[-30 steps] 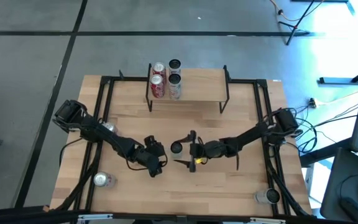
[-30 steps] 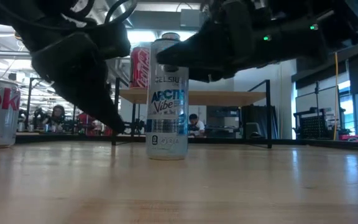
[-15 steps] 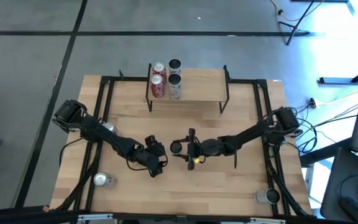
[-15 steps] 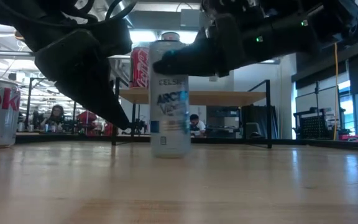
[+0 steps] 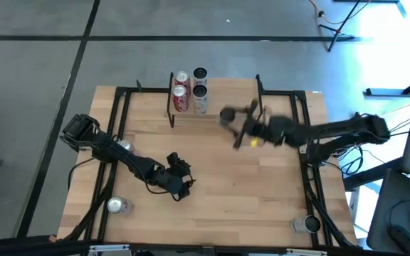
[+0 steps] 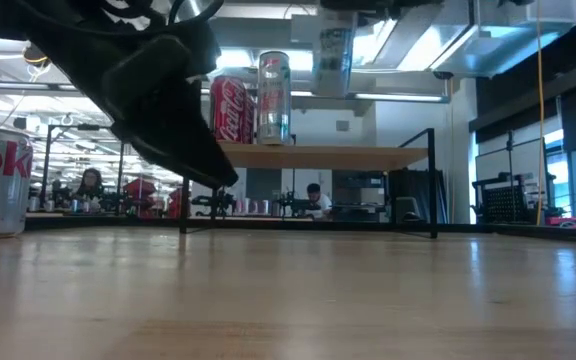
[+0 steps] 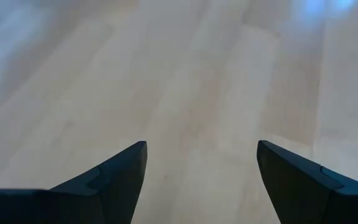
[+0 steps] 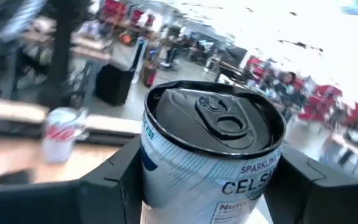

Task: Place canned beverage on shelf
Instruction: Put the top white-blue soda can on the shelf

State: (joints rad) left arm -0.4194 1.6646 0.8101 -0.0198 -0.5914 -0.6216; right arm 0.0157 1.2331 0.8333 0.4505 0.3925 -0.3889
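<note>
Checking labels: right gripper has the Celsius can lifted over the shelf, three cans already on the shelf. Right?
Not quite: the shelf already holds four cans, not three, as the high view shows. The rest holds: the right gripper has the Celsius can lifted over the shelf.

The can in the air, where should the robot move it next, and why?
Probably a little farther over the shelf, then down. The right gripper holds the can lifted above the plank; cans fill the shelf's left end, while the space beside them looks free.
</note>
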